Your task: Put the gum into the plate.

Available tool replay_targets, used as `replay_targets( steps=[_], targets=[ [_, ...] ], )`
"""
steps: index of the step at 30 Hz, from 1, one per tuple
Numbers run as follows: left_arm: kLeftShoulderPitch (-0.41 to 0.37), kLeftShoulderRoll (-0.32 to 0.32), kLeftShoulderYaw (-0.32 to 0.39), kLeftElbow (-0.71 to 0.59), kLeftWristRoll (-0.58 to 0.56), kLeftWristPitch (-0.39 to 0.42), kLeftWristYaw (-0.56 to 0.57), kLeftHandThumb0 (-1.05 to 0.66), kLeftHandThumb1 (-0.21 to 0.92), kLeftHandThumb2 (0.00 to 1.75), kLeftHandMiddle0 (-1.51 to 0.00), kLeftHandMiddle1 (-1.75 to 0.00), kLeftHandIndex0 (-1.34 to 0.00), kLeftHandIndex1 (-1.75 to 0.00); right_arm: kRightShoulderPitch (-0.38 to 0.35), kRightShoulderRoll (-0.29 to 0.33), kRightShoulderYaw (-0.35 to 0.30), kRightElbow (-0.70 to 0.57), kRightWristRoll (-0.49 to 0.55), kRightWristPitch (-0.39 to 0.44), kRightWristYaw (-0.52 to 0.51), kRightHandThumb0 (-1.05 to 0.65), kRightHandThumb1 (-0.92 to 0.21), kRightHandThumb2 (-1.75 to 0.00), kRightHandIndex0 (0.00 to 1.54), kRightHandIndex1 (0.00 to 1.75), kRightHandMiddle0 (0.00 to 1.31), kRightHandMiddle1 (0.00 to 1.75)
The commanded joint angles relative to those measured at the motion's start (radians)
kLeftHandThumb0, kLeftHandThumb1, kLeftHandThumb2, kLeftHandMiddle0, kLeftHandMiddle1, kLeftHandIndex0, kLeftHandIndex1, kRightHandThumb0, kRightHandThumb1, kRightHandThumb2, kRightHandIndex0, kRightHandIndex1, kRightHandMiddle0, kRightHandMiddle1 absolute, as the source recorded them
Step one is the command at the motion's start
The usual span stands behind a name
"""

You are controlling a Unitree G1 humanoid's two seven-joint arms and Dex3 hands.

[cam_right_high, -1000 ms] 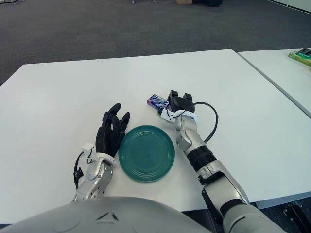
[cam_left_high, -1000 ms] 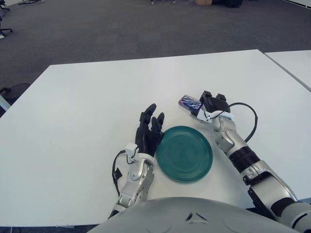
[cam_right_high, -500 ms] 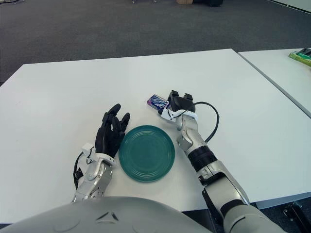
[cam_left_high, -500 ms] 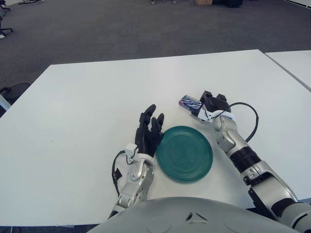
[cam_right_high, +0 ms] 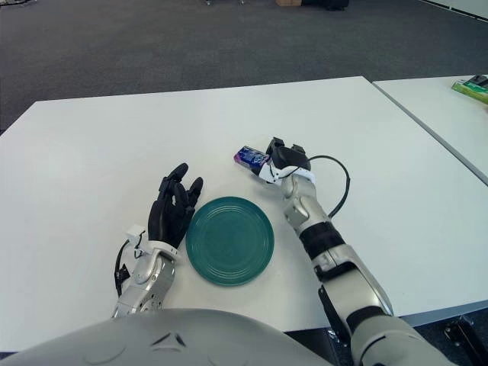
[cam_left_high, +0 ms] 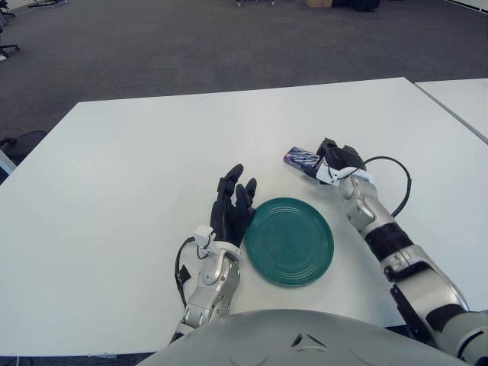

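The right robot hand (cam_left_high: 333, 158) closes on a small purple pack of gum (cam_left_high: 302, 158) at the far side of a green plate (cam_left_high: 289, 241), its dark fingers (cam_left_high: 329, 150) curled against the pack's near end. The gum shows just beyond the plate's rim, toward the middle of the white surface (cam_left_high: 137, 152); whether it is lifted clear or resting flat cannot be told from either eye view. The plate itself holds nothing. The left robot hand (cam_right_high: 172, 212) shows just beside the plate's left edge, fingers loosely extended and holding nothing.

The step in hand appears to be the pickup: the grasp looks made, the carry not yet begun. The next move calls for raising the pack enough to clear the plate's raised rim, drawing the right robot hand back toward the robot until it is over the dish's centre, then loosening the fingers. The grip is on one end only, so the pack may tilt or slip on the way.
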Motion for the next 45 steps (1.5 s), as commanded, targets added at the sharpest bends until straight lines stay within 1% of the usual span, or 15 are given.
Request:
replay_targets(
  steps=[1,5,8,13,17,21,23,27,29,36,45],
  targets=[
    [0.027,-0.118,-0.005,-0.008,-0.014,0.002,-0.010,-0.71,0.92,0.78,-0.52,-0.03,-0.07,-0.82,-0.046,-0.006,-0.026,0.039,0.030,-0.029,-0.010,-0.36,-0.89,-0.56,0.45,1.75,0.23,1.75],
    [0.026,-0.112,0.002,-0.005,-0.019,0.001,-0.021,-0.71,0.92,0.79,-0.52,-0.03,-0.06,-0.81,-0.059,-0.001,-0.049,0.031,0.049,-0.040,-0.027,-0.36,-0.89,-0.56,0.45,1.75,0.23,1.75],
    [0.025,-0.110,0.007,-0.001,-0.013,-0.001,-0.024,-0.71,0.92,0.80,-0.52,-0.03,-0.06,-0.81,-0.064,-0.007,-0.073,-0.043,0.059,-0.018,-0.018,-0.36,-0.89,-0.56,0.45,1.75,0.23,1.75],
    [0.029,-0.107,0.015,-0.006,-0.013,0.004,-0.026,-0.72,0.92,0.82,-0.53,-0.03,-0.07,-0.81,-0.074,0.006,-0.098,-0.115,0.063,0.019,-0.017,-0.36,-0.88,-0.57,0.45,1.75,0.23,1.75],
    [0.036,-0.103,0.020,-0.011,-0.019,0.006,-0.031,-0.72,0.92,0.83,-0.53,-0.03,-0.07,-0.81,-0.072,0.003,-0.113,-0.194,0.059,0.057,0.008,-0.36,-0.87,-0.59,0.46,1.75,0.24,1.75],
    [0.040,-0.100,0.026,-0.011,-0.022,0.006,-0.041,-0.72,0.92,0.83,-0.53,-0.03,-0.07,-0.81,-0.049,-0.011,-0.122,-0.306,0.052,0.102,0.053,-0.36,-0.86,-0.60,0.48,1.75,0.24,1.75],
    [0.039,-0.101,0.031,-0.006,-0.024,0.006,-0.046,-0.72,0.92,0.84,-0.53,-0.03,-0.07,-0.81,-0.029,-0.018,-0.127,-0.359,0.053,0.109,0.071,-0.36,-0.86,-0.60,0.49,1.75,0.24,1.75],
    [0.041,-0.100,0.041,-0.001,-0.029,0.008,-0.057,-0.72,0.92,0.83,-0.53,-0.03,-0.08,-0.81,0.012,-0.028,-0.128,-0.442,0.050,0.107,0.091,-0.36,-0.85,-0.61,0.51,1.75,0.25,1.75],
    [0.041,-0.102,0.046,0.004,-0.031,0.009,-0.061,-0.72,0.92,0.83,-0.53,-0.03,-0.08,-0.81,0.039,-0.038,-0.131,-0.487,0.053,0.093,0.099,-0.36,-0.84,-0.63,0.52,1.75,0.25,1.75],
    [0.043,-0.107,0.059,0.008,-0.034,0.015,-0.070,-0.72,0.92,0.82,-0.52,-0.02,-0.07,-0.81,0.098,-0.067,-0.146,-0.566,0.069,0.046,0.128,-0.37,-0.80,-0.69,0.54,1.75,0.28,1.75],
    [0.046,-0.106,0.065,0.004,-0.028,0.022,-0.067,-0.73,0.92,0.83,-0.51,-0.02,-0.06,-0.81,0.148,-0.082,-0.165,-0.647,0.091,0.037,0.175,-0.37,-0.76,-0.73,0.59,1.75,0.30,1.75]
  ],
)
